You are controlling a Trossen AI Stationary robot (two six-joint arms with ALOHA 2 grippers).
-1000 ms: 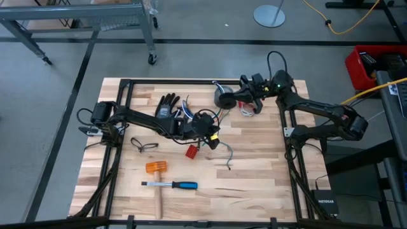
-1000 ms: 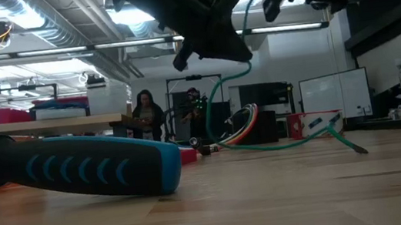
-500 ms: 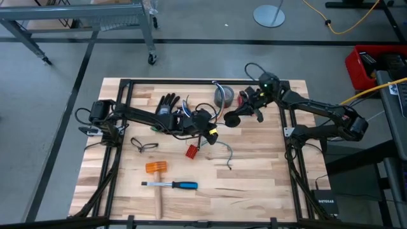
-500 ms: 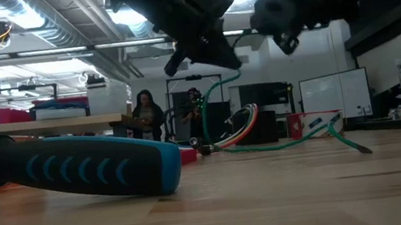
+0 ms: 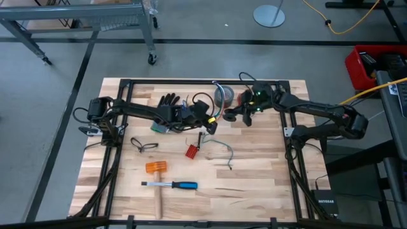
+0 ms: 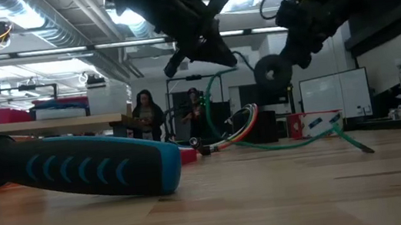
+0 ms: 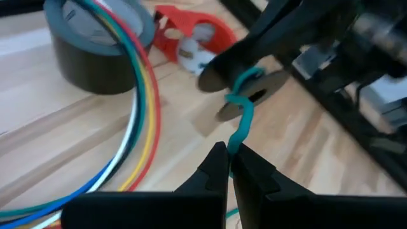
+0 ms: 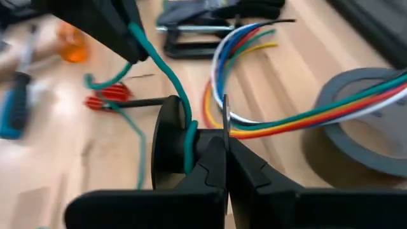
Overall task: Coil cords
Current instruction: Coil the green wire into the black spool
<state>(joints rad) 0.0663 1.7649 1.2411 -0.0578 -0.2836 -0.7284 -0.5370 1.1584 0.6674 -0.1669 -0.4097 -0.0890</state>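
A green cord runs from the table up to my left gripper, which is shut on it above the table's middle. From there it goes on to a small dark two-disc reel at the tip of my right gripper, which is shut just right of the left one. The bundle of blue, white, orange and green strands curves across the table and over the grey tape roll. A thin black cord lies apart at the left. My left gripper pinches the green cord between its two fingertips, partway along its length. The cord is lifted there, and its lower run trails slack to the table. My right gripper is shut on the thin edge of one reel disc. The green cord lies in the gap between the two discs, and the reel is clear of the table.
A black glove, red clamp, orange-headed hammer and blue-handled screwdriver lie on the table's left and near parts. A red tape ring sits beside the grey roll. People stand in the room behind.
My right gripper has swung from beside the grey tape roll toward the near edge and the left gripper, bringing the dark reel up against the green cord. My left gripper has gone a little toward the far edge with the cord, drawing its upper run toward the reel.
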